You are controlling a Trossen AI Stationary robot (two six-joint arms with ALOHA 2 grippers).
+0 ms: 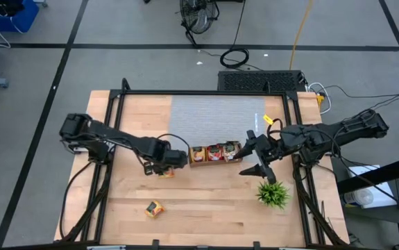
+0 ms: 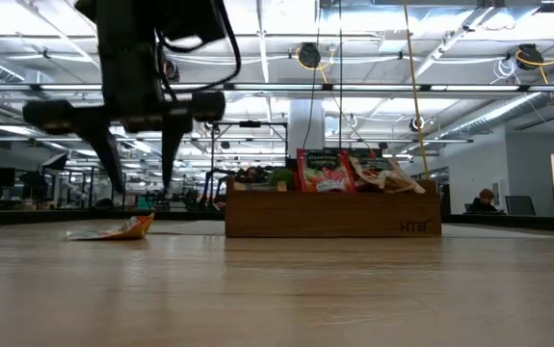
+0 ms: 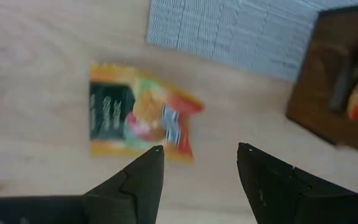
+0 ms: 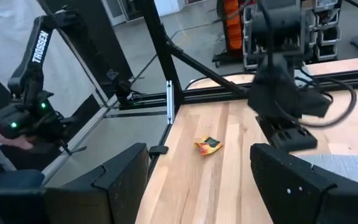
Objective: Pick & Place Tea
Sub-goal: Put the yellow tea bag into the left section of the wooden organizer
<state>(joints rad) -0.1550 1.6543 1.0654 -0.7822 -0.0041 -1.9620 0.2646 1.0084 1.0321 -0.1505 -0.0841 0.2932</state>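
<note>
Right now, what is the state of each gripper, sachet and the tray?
Left gripper: open, empty, above a sachet.
Sachet under it: flat on table, loose.
Second sachet: alone on table, near front edge.
Tray: upright, holding sachets.
Right gripper: open, empty, beside tray.

The wooden table bears a tray, plant, and seemingly two sachets.

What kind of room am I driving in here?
Probably an open-plan robotics lab or workshop: exposed ceiling pipework, a second robot arm on a neighbouring rig, and cables trailing across the bare grey floor.
</note>
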